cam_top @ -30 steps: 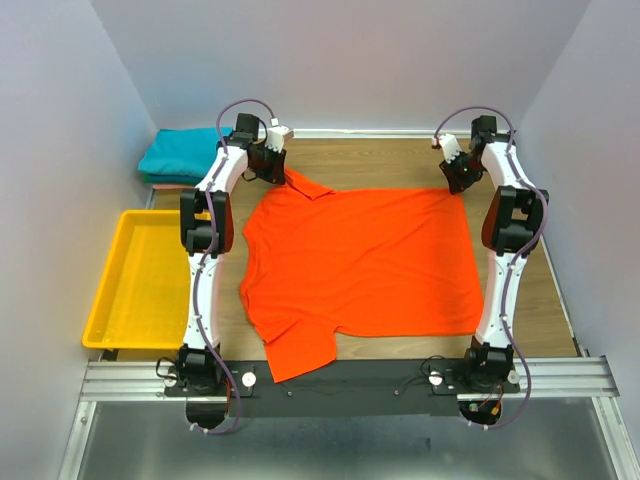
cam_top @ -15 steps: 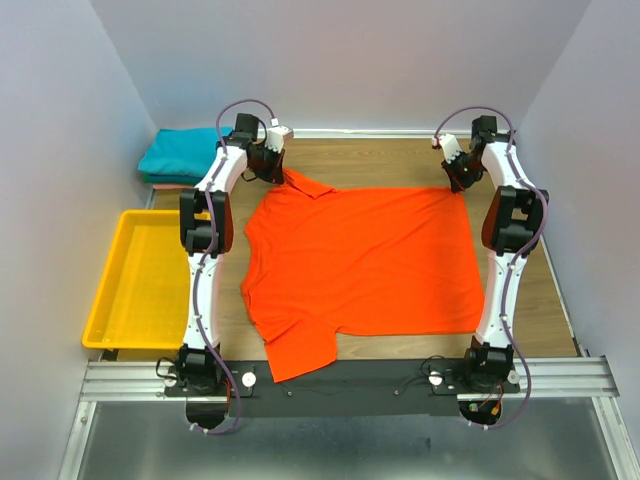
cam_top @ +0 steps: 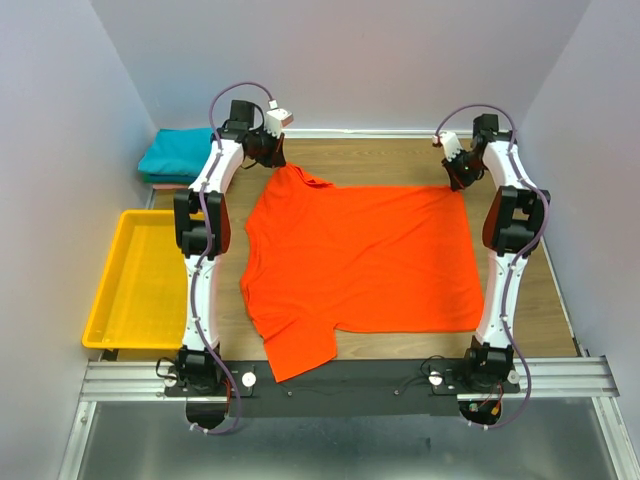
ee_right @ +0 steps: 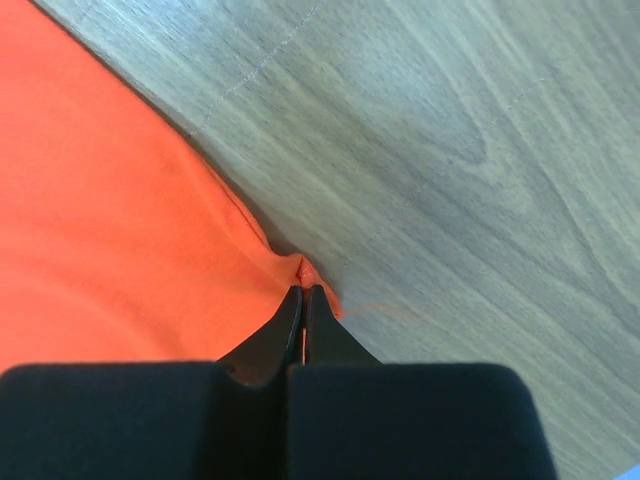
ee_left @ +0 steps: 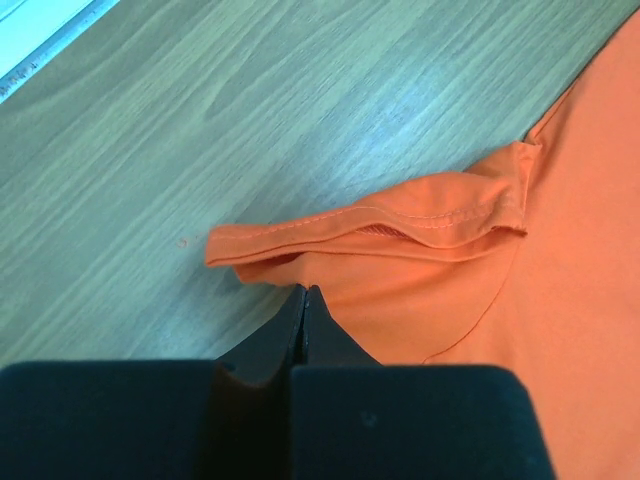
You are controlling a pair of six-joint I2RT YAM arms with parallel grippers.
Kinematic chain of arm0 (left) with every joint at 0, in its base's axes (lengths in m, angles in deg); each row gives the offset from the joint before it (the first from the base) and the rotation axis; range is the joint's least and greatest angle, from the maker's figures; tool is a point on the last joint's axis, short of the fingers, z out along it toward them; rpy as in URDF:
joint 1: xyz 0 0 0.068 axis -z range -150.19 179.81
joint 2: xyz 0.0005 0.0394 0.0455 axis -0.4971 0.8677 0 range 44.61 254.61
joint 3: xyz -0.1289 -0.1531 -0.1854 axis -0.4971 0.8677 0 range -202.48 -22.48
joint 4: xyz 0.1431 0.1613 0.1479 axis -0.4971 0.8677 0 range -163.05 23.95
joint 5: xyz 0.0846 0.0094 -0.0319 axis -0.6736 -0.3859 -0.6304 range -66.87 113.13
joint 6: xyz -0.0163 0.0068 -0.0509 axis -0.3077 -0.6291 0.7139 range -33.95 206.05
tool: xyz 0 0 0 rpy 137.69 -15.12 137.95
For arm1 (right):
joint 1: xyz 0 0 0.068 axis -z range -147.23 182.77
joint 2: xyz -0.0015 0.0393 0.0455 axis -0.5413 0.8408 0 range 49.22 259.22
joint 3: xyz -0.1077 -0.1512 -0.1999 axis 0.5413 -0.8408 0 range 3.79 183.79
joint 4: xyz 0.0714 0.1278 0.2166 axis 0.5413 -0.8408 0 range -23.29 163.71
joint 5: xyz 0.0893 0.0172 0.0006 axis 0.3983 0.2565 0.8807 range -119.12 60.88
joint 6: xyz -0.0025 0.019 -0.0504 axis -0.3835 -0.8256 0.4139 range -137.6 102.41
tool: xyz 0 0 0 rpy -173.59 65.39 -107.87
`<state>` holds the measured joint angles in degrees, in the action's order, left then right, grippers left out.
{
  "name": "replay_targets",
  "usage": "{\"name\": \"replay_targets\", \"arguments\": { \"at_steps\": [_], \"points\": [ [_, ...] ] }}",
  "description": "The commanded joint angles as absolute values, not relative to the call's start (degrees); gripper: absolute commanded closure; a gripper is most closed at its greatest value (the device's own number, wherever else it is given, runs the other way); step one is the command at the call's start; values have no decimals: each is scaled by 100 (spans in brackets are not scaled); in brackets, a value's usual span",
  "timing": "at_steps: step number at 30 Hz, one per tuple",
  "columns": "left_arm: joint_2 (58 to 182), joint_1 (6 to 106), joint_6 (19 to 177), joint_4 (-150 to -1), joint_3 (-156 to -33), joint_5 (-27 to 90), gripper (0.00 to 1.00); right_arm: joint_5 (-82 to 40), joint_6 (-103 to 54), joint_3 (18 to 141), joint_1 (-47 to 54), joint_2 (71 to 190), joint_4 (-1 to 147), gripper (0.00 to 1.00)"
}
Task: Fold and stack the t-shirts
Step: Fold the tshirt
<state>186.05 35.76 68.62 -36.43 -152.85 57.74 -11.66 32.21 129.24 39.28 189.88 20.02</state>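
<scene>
The orange-red t-shirt (cam_top: 360,260) lies spread flat on the wooden table, with one sleeve at the near left. My left gripper (cam_top: 277,162) is at the shirt's far left corner. In the left wrist view its jaws (ee_left: 305,291) are shut at the edge of the cloth (ee_left: 450,290), just below a folded sleeve hem (ee_left: 380,225). My right gripper (cam_top: 459,183) is at the far right corner. In the right wrist view it (ee_right: 303,290) is shut on the shirt's corner (ee_right: 120,230), with cloth showing between the jaws. A folded teal t-shirt (cam_top: 182,151) lies on a pale pink one (cam_top: 160,180) at the far left.
A yellow plastic tray (cam_top: 140,275) sits on the table's left side. Grey walls close in the back and both sides. The metal rail (cam_top: 350,378) with both arm bases runs along the near edge.
My left gripper has moved farther back and up, drawing the shirt's far left corner with it. The right gripper has barely moved.
</scene>
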Motion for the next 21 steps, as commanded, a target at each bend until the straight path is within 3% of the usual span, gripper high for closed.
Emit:
{"name": "replay_targets", "arguments": {
  "at_steps": [1, 21],
  "points": [
    [18234, 3517, 6662, -3745, -15318, 5935, 100, -978, 3268, 13088, 3998, 18554, 1904, 100],
    [17179, 3447, 5995, -3719, -14256, 6005, 100, -943, 3567, 12219, 4051, 17640, 1895, 99]
  ]
}}
